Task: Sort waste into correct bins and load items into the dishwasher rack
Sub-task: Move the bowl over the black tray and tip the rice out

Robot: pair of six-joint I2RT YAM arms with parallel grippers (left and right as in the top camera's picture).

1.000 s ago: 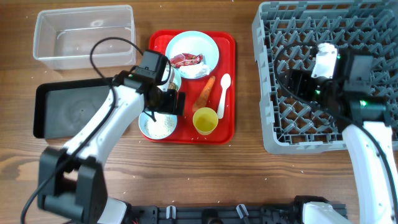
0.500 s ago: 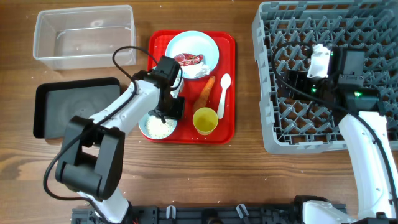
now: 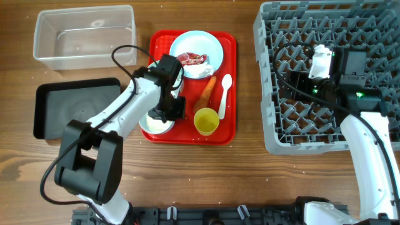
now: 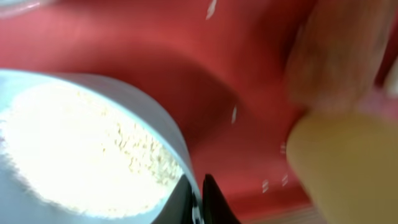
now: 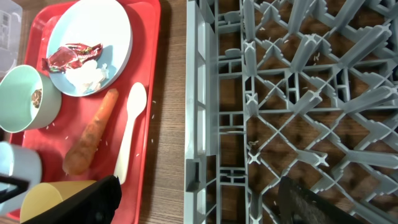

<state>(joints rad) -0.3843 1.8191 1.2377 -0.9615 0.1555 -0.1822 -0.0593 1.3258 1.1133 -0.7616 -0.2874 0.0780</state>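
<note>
My left gripper (image 3: 170, 111) (image 4: 200, 202) is shut on the right rim of a pale-blue bowl (image 3: 152, 127) (image 4: 163, 124) that holds white rice (image 4: 81, 143). This bowl sits at the front left of the red tray (image 3: 229, 81). On the tray are also a yellow cup (image 3: 205, 120), a carrot (image 3: 208, 92), a white spoon (image 3: 225, 92), and a plate (image 3: 212, 49) with a red wrapper (image 3: 190, 59) and tissue. A second bowl (image 5: 22, 102) holds a brown lump (image 5: 37, 95). My right gripper (image 5: 199, 208) hangs open and holds nothing above the grey rack (image 3: 325, 131).
A clear tub (image 3: 84, 37) stands at the back left with a black tray (image 3: 69, 109) in front of it. Both lie left of the red tray. Loose rice grains dot the red tray and the rack floor. My left arm crosses over the black tray's right end.
My left gripper has gone from open to shut on the rice bowl's rim, and the bowl has shifted slightly. The right arm swung a little at first, then held still.
</note>
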